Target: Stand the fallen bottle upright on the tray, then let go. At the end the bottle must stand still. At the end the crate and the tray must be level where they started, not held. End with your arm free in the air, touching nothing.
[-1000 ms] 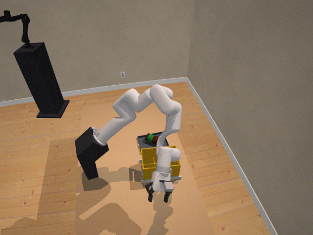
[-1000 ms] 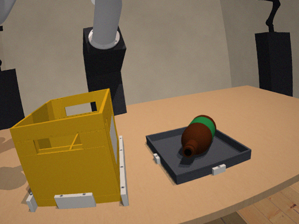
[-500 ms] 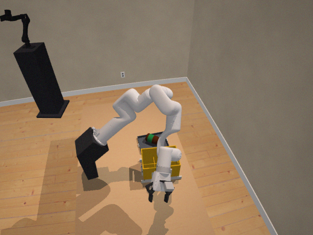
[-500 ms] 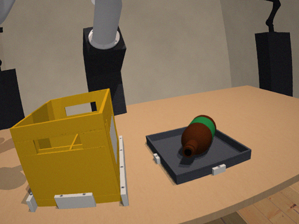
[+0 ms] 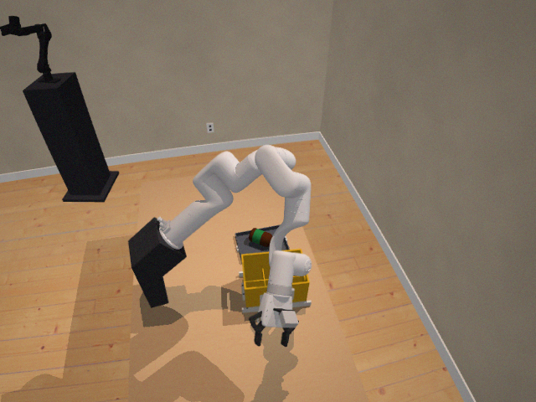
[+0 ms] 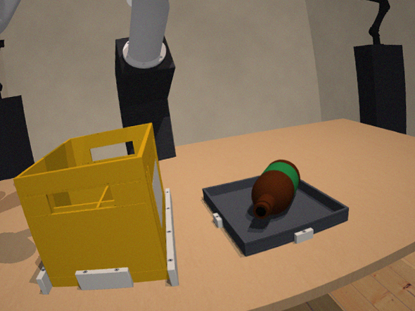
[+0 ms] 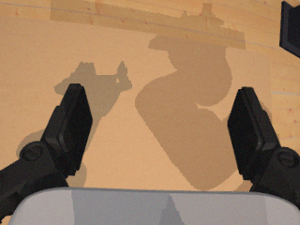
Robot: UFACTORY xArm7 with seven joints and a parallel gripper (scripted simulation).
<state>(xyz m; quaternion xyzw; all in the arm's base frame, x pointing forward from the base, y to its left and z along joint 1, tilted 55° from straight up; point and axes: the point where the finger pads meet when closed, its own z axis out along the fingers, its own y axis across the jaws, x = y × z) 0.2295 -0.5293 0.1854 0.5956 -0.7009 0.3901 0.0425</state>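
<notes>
A brown bottle with a green band (image 5: 258, 236) (image 6: 276, 187) lies on its side on the dark grey tray (image 5: 244, 248) (image 6: 296, 225); in the exterior view its neck points toward the camera. The tray lies level on the table. The yellow crate (image 5: 255, 296) (image 6: 97, 244) stands upright and level beside the tray, with dividers inside and no bottle seen in it. My gripper (image 5: 271, 338) (image 7: 159, 103) is open and empty, high over the table on the crate's far side from the tray. It is out of view in the exterior view.
White stop blocks (image 6: 104, 279) (image 6: 303, 235) sit around the crate and the tray. My forearm passes above the crate and the tray's edge in the top view. Black pedestals (image 5: 69, 138) (image 6: 380, 88) with small dark arms stand away from the table.
</notes>
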